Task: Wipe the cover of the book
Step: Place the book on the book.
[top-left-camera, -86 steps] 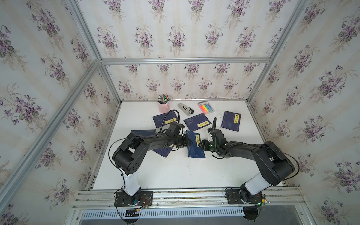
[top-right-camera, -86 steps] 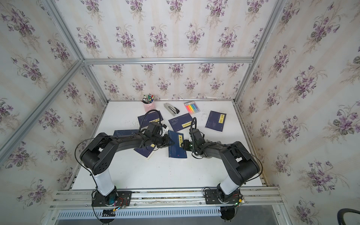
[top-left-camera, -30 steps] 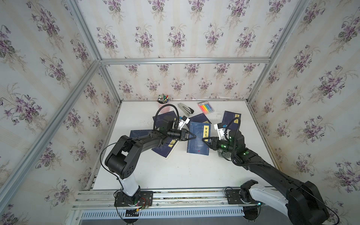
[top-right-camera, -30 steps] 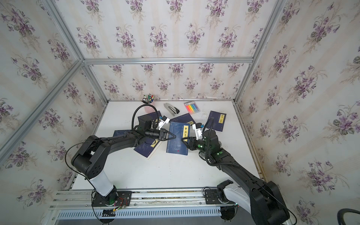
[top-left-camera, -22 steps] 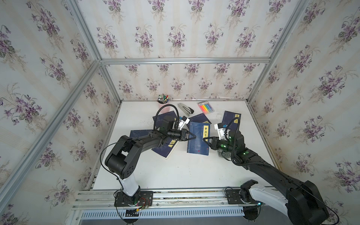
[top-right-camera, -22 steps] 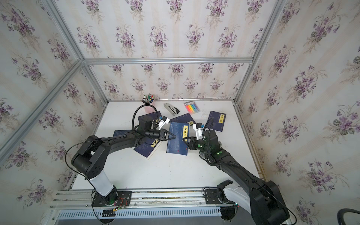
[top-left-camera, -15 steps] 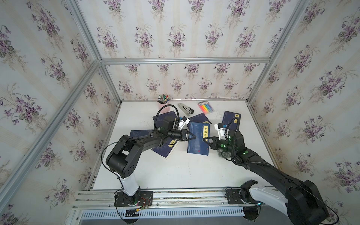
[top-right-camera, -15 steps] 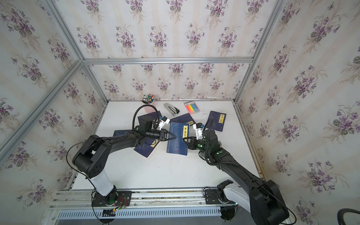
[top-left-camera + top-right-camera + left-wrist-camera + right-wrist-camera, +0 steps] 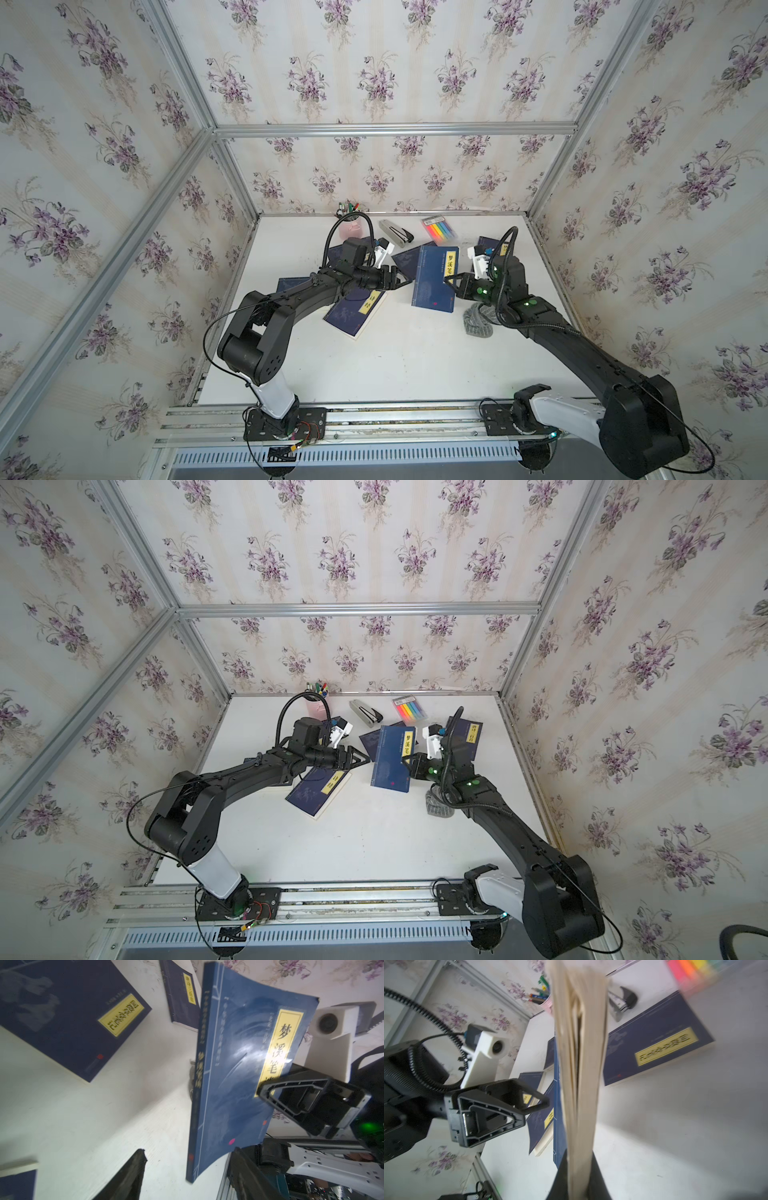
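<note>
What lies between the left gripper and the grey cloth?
The raised book, held by the right gripper, lies between the open left gripper and the cloth, as both top views show.

Glossy laminate is seen on the book (image 9: 234, 1076) cover, streaked with glare; its page edges (image 9: 579, 1064) are read as matt cream paper. The surface (image 9: 395, 361) is seen smooth, matt white. The grey cloth (image 9: 476, 326) is possibly coarse knit; view small.
</note>
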